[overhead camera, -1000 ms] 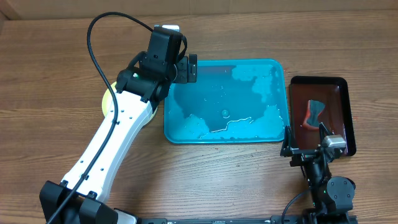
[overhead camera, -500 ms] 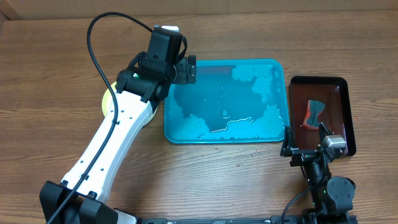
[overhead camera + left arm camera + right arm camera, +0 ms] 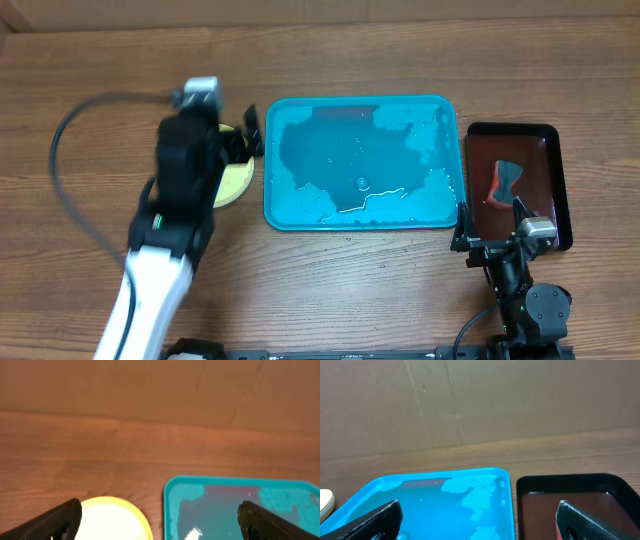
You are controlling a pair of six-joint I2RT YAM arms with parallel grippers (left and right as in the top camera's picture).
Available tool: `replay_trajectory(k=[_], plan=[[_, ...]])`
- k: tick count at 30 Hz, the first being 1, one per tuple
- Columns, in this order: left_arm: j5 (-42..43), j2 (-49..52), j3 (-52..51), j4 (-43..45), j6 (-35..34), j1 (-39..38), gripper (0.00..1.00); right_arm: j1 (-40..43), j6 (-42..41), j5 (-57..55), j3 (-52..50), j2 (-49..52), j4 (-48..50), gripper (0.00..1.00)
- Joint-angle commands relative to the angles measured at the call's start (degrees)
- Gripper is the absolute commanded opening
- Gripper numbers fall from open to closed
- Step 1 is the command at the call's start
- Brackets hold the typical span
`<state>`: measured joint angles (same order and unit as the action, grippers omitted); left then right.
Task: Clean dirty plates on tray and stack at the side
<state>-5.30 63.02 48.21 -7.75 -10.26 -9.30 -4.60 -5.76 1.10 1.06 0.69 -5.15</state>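
The teal tray (image 3: 360, 99) holds soapy water and foam patches, with no plate on it. A pale yellow plate stack (image 3: 232, 182) lies on the table just left of the tray, partly hidden under my left arm; I cannot tell how many plates it holds. My left gripper (image 3: 252, 132) is open and empty above the stack's far edge. In the left wrist view the plate (image 3: 112, 520) and the tray (image 3: 166, 505) lie between the open fingers (image 3: 167, 522). My right gripper (image 3: 490, 222) is open and empty near the tray's front right corner. The right wrist view shows the tray (image 3: 440, 473) ahead.
A dark brown-red tray (image 3: 555, 170) stands right of the teal tray, with a red and grey sponge (image 3: 503, 182) in it. It also shows in the right wrist view (image 3: 570, 480). A cardboard wall runs along the back of the table.
My left arm has swung left, away from the teal tray's far left corner, to above the plate stack. The right arm has not moved.
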Motion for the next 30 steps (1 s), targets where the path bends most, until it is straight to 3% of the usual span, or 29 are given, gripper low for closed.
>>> replay_trajectory(k=[1,5,13,19,22,25,30], plan=[[3.5,-12.2,-11.5,6.0,2.6,2.2,1.0,-0.4,-0.2,0.1,-0.6,-0.5,0.3,1.0],[3.5,-28.5,-24.7,11.5,5.2,5.6,1.0,-0.4,-0.2,0.1,-0.6,-0.5,0.3,1.0],[3.5,-51.2,-39.1,11.0,7.8,10.6,1.0,-0.4,-0.2,0.1,-0.6,-0.5,0.3,1.0],[4.8,-59.4,-46.7,11.0,8.2,13.9,1.0,-0.4,-0.2,0.1,-0.6,-0.5,0.3,1.0],[7.2,-62.7,-47.9,8.0,12.5,13.9,1.0,-0.4,-0.2,0.1,-0.6,-0.5,0.3,1.0],[10.4,-62.8,-47.9,3.5,18.7,13.9,1.0,-0.4,-0.2,0.1,-0.6,-0.5,0.3,1.0],[9.4,-62.8,-47.9,3.5,18.9,13.9,1.0,-0.4,-0.2,0.1,-0.6,-0.5,0.3,1.0]])
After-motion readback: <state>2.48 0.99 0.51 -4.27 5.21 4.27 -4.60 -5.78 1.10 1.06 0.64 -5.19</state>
